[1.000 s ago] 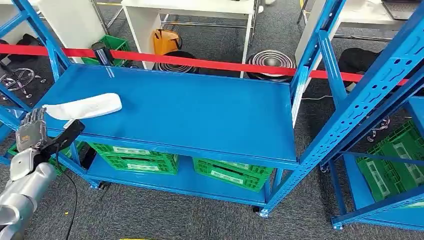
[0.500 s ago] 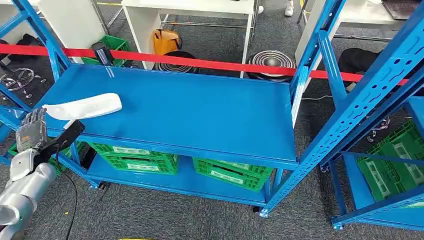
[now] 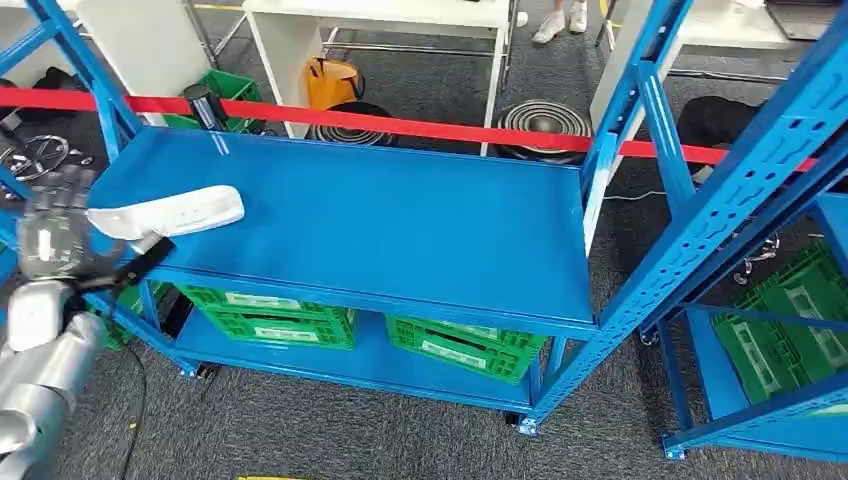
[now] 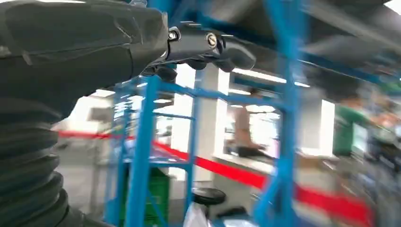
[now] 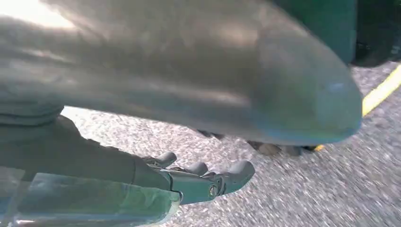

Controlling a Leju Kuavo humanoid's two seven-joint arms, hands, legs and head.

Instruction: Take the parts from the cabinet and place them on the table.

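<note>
The white part is lying on the blue shelf near its left end. The left robot hand is hovering beside it, empty, fingers apart. The part is looking light, rigid and smooth; grasping mid-length is advisable.

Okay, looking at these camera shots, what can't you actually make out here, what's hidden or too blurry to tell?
- Left hand, head view: smeared by motion, so its finger pose and any contact with the white part on the blue shelf cannot be read.
- Left wrist view: background blurred; the part is not identifiable.
- Right hand, right wrist view: a large blurred grey shape covers much of the frame.
- Green crates, head view: contents hidden under the shelf.
</note>
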